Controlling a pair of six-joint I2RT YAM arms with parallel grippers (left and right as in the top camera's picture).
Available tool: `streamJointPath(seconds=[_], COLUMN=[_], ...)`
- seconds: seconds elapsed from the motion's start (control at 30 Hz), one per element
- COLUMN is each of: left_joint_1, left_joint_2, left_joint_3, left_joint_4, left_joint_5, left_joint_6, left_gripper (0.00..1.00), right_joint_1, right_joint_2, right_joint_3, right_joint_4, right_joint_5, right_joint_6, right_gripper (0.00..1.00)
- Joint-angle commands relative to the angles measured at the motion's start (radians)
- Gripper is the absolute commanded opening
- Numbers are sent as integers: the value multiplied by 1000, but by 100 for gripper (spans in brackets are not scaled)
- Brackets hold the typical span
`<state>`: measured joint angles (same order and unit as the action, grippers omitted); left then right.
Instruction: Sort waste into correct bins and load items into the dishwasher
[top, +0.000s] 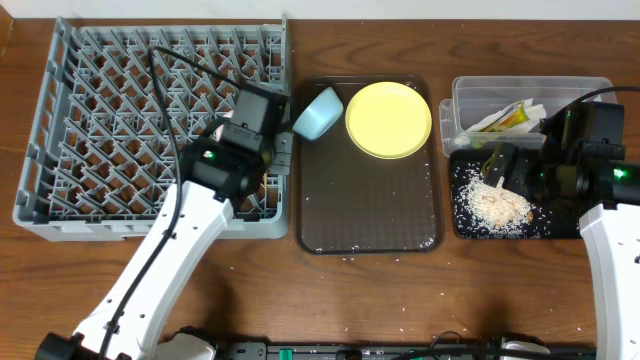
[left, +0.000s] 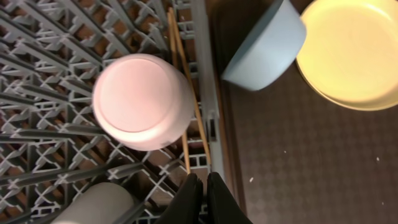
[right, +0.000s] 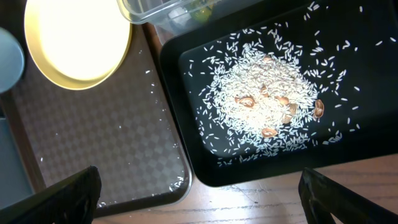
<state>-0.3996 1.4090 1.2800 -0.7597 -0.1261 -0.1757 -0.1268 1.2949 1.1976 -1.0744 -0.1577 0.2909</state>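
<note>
The grey dish rack (top: 110, 120) holds an upturned white bowl (left: 142, 99), a white cup (left: 93, 204) and two chopsticks (left: 186, 112) lying along its right edge. My left gripper (left: 203, 182) is shut just above the chopsticks' near ends, which are hidden under the fingertips. A light blue bowl (top: 318, 112) leans on the rim of the brown serving tray, next to the yellow plate (top: 388, 120). Rice scraps (right: 261, 106) lie in the black tray (right: 186, 155). My right gripper (right: 199, 199) is wide open and empty above that tray. The clear tub (top: 530, 100) holds paper and the wrapper (top: 515, 117).
The brown serving tray (top: 365, 215) lies between the rack and the bins, with stray rice grains on it. A few grains lie on the wooden table at the front. The left arm reaches over the rack's right side.
</note>
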Motion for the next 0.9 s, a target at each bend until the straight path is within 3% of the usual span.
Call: streamJointPath(seconds=[0.0,0.1,0.37,0.5,0.7,0.87], left_joint_1=[30,21,-6,-6,-6,-6], left_joint_2=[-30,-9,129,216,349,468], left_joint_3=[9,3,0,0,2,43], left_joint_4=[3,38,259,460,684,731], left_joint_5=[105,192,194,194,198,258], left_joint_6=[17,14,15,15,14,15], left_gripper=[7,8,17,50,54,54], right_joint_1=[-10,-10,-10,-10,-10,-10], right_joint_2=[0,0,0,0,0,0], right_joint_3=[18,18,18,18,18,18], right_joint_4=[0,0,0,0,0,0], right_joint_5=[-4,-4,-4,-4,-4,-4], right_joint_6=[-16,-16,-16,-16,-16,-16], right_gripper=[99,99,99,99,99,99])
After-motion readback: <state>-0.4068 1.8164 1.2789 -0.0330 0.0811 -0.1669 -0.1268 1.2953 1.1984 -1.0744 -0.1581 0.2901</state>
